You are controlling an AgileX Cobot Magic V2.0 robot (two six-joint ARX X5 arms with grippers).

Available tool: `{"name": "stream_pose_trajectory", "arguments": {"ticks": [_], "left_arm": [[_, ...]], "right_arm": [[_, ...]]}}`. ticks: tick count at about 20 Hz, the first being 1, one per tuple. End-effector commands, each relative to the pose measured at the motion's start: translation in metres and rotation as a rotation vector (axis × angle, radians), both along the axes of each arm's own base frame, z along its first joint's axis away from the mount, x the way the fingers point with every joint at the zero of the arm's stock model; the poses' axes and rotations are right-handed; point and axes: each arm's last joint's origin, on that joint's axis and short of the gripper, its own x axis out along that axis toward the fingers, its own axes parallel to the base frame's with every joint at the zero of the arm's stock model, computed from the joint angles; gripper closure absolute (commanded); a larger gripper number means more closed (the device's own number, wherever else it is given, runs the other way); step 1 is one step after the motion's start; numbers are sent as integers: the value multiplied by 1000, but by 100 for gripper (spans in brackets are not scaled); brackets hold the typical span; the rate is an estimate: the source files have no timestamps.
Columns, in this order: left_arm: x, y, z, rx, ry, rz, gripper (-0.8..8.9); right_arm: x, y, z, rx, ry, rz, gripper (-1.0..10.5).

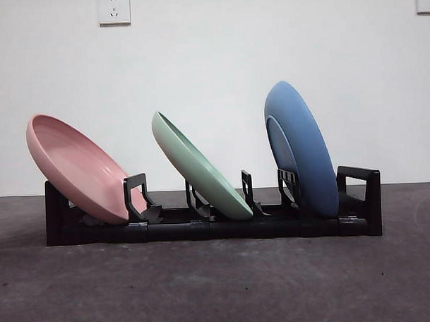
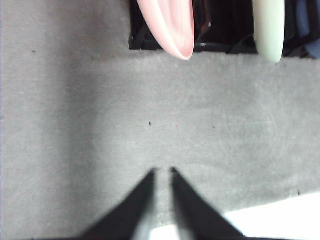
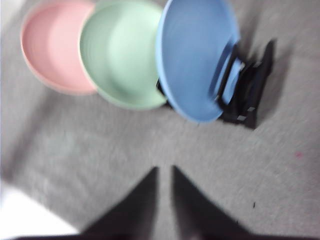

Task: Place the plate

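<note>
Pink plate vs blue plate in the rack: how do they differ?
Colour: the pink plate is pink, the blue plate blue. Position: in the front view, pink sits at the left end of the black rack, blue at the right end, with the green plate between them. Tilt: pink leans much further over; blue stands closer to upright. Shared: both are round, lean the same way, and rest in rack slots, with neither hand touching them.

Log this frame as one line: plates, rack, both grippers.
pink plate, green plate, blue plate: all leaning in rack | left gripper: shut, empty, above table | right gripper: shut, empty, clear of rack
</note>
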Motion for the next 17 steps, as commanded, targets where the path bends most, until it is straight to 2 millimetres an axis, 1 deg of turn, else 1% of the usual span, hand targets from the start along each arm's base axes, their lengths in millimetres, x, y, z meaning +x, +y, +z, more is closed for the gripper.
{"name": "stream_pose_trajectory", "arguments": {"ticks": [1,7,10,14,17], "left_arm": [[3,-1,6,7,-36,-30,527],[5,-1,9,5,-78,-30,519],[7,-1,10,4,-98,-29,525],[8,-1,11,3,-117,-29,525],[9,-1,11,3,-119,-29,525]], "right_arm": [[7,4,2,-27,-7,22,660],[18,8,-5,-36,51,20,660],[30,12,-11,-33,98,14,660],[62,22,-23,-53,194,31,661],[88,35,-22,-66,210,65,661]]}}
